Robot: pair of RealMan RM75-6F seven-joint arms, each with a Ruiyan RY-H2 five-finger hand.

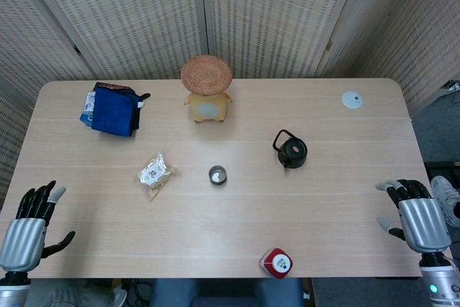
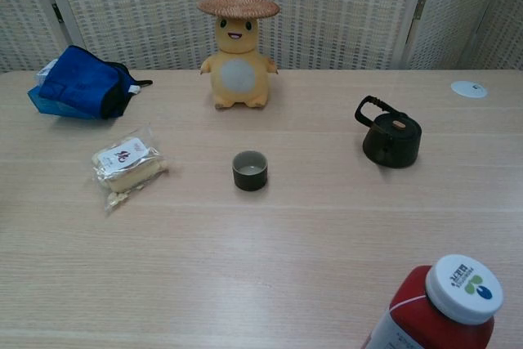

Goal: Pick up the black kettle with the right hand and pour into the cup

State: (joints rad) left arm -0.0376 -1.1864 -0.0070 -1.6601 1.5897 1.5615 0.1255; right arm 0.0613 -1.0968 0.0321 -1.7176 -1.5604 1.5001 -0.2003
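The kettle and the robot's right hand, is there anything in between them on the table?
No. In the head view only bare table lies between the black kettle and the right hand. The red bottle stands off to the side.

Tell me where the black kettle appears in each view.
Head view: kettle right of centre, to the right of the cup.
Chest view: kettle at right, mid-height, right of the cup.
Shared landmark: the yellow toy with a straw hat, at the far edge.

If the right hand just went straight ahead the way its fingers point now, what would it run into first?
Probably nothing: the right hand points up the table's right side, and that strip looks bare. The black kettle sits well to its left; depth is uncertain.
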